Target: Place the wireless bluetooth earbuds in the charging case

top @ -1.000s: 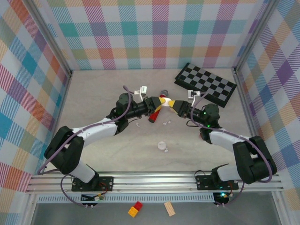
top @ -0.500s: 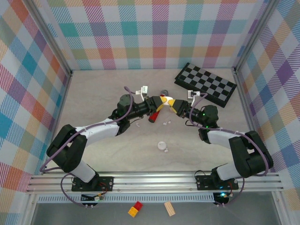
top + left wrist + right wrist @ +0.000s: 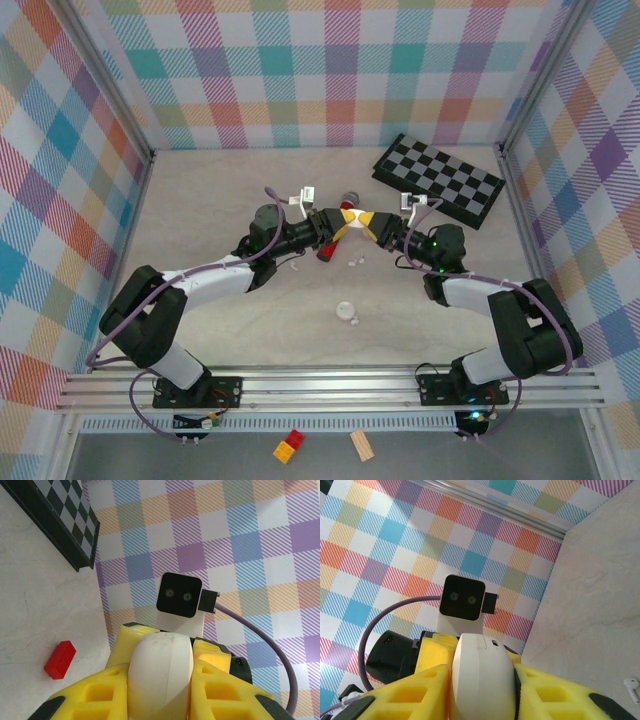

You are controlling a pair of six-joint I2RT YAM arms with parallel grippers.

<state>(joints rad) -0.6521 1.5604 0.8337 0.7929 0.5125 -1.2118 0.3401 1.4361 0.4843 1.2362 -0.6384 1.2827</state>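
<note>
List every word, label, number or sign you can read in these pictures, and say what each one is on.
No readable text in any view. The white case is blank on the sides that show. The checkerboard carries only dark and light squares. The red block shows no marking that can be made out.

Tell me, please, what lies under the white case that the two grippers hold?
A red microphone lies on the table roughly below it; its middle is covered by the left gripper and case. Anything else beneath is hidden.
</note>
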